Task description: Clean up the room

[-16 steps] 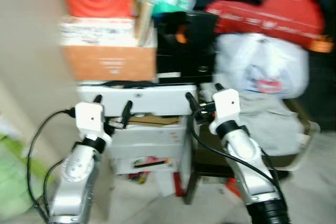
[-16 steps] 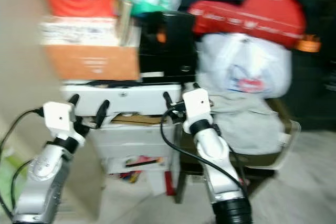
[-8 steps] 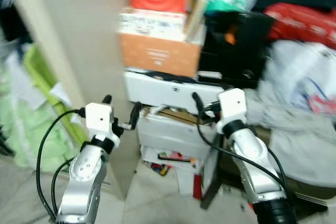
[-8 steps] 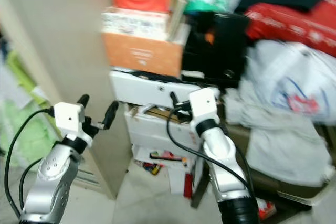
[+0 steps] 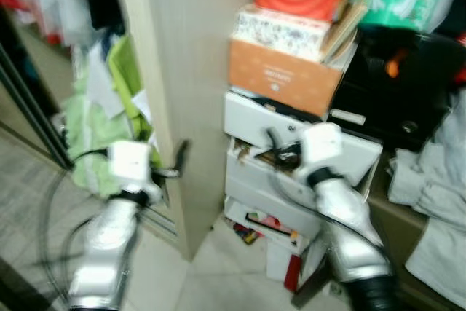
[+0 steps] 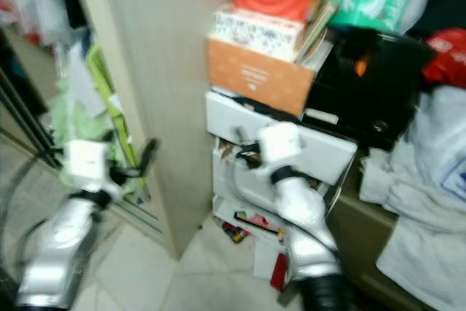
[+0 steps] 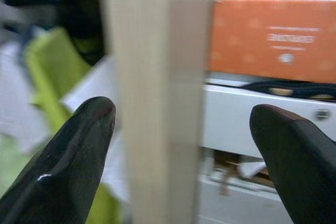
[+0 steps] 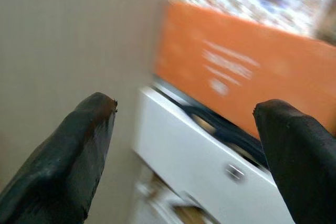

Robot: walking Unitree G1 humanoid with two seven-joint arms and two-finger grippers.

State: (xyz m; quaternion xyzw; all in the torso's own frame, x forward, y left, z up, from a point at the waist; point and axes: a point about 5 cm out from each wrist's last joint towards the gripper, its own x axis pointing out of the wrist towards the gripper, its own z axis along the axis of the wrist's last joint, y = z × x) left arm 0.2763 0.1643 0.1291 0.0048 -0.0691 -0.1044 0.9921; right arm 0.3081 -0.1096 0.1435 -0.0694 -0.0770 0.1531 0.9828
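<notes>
Blurred frame: left gripper [image 5: 166, 169] and right gripper [image 5: 280, 152] are both raised mid-frame, fingers spread wide and holding nothing. The clutter sits at right: orange cardboard box [image 5: 280, 81] on a white plastic drawer unit [image 5: 291, 158] beside a tall beige wooden panel [image 5: 186, 71], with green clothes [image 5: 98, 136] at left. Likely scanning for a target; best to steady the view before reaching.

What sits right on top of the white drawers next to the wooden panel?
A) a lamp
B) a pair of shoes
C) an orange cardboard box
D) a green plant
C: an orange cardboard box rests directly on the white drawers, just beside the pale wooden panel, with a patterned box stacked on it.
</notes>
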